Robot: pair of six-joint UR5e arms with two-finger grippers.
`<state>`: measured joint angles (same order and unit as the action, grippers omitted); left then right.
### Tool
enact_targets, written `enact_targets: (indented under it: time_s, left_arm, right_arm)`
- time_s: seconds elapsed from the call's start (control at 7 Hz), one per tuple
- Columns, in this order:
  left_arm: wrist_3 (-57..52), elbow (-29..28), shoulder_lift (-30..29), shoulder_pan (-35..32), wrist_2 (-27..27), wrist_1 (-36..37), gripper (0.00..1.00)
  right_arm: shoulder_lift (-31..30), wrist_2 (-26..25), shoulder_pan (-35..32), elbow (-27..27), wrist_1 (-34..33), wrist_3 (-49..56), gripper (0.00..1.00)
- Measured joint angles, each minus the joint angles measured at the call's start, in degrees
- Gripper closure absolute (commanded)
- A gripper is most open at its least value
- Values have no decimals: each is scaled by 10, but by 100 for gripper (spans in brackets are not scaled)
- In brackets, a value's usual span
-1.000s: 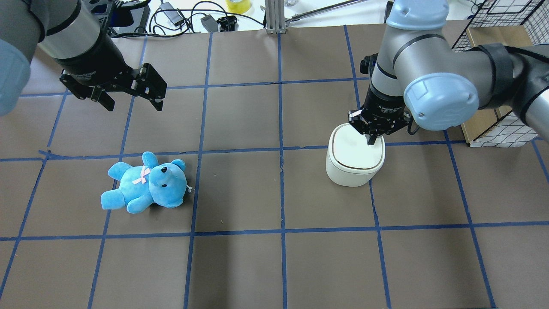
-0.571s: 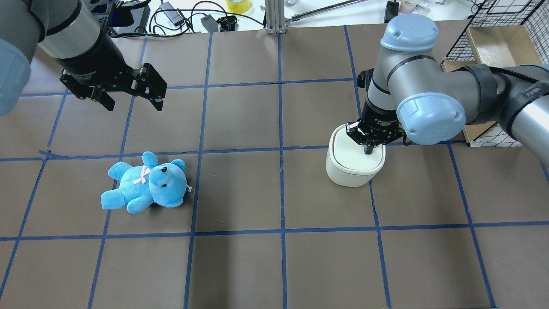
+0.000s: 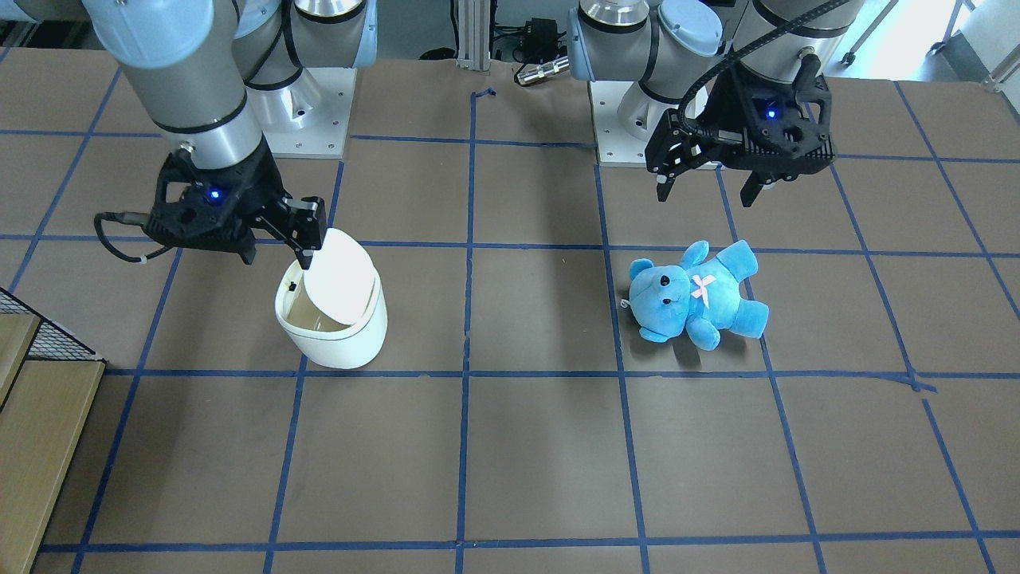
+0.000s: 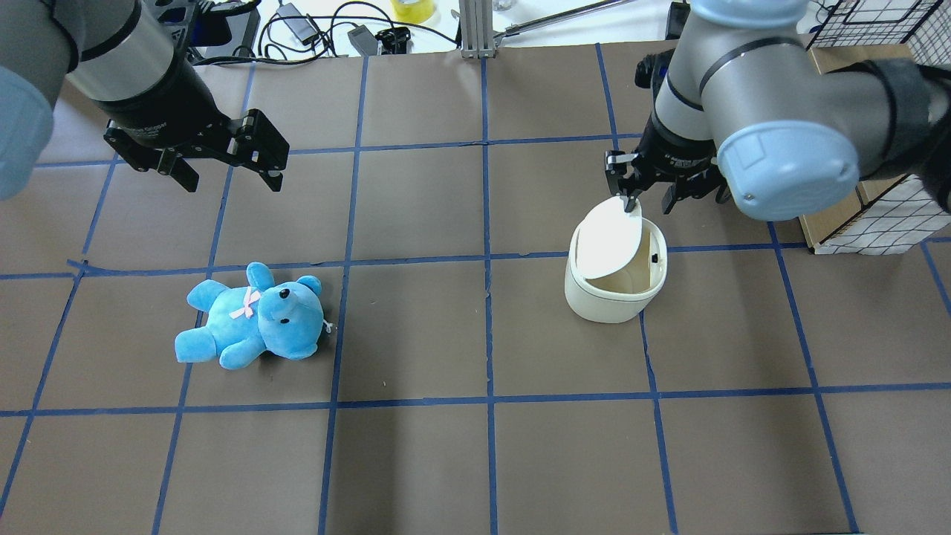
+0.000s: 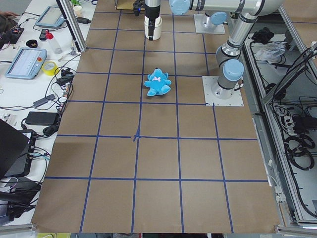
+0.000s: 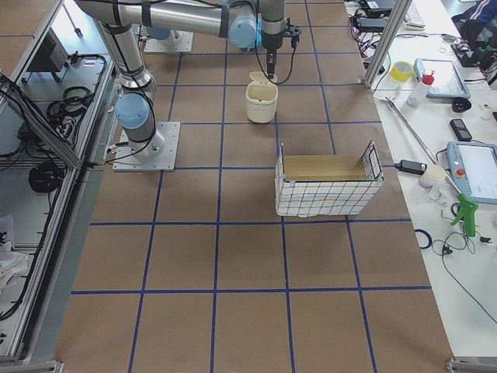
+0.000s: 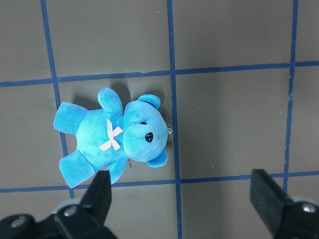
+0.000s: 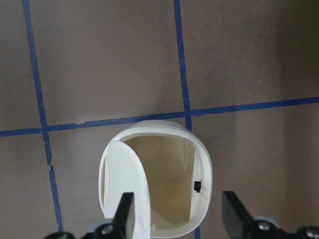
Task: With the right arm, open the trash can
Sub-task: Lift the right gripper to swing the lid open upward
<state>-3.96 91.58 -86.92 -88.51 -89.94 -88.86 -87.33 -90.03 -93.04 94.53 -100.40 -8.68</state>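
Note:
The white trash can stands on the brown table right of centre, its lid tilted up and the inside showing. It also shows in the front view and in the right wrist view. My right gripper is open and empty, just above the can's far side. One fingertip is at the raised lid's upper edge. My left gripper hangs open and empty above the table at the far left. The blue plush bear lies below it.
A wire basket with a wooden bottom stands on the right near the table's far edge, close behind the right arm. Cables and small devices lie beyond the table's far edge. Blue tape lines grid the brown table cover.
My right gripper pressed down on the closed lid, then rose and moved toward the far side with its fingers now apart. The lid has sprung up. The left arm and bear have not moved.

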Motion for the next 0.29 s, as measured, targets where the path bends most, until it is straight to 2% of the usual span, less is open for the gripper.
enact_targets:
  time_s: [0.29]
  left_arm:
    - [0,0,0,0,0,0,0]
  right_arm:
    - [-7,-3,0,-93,105,0,0]
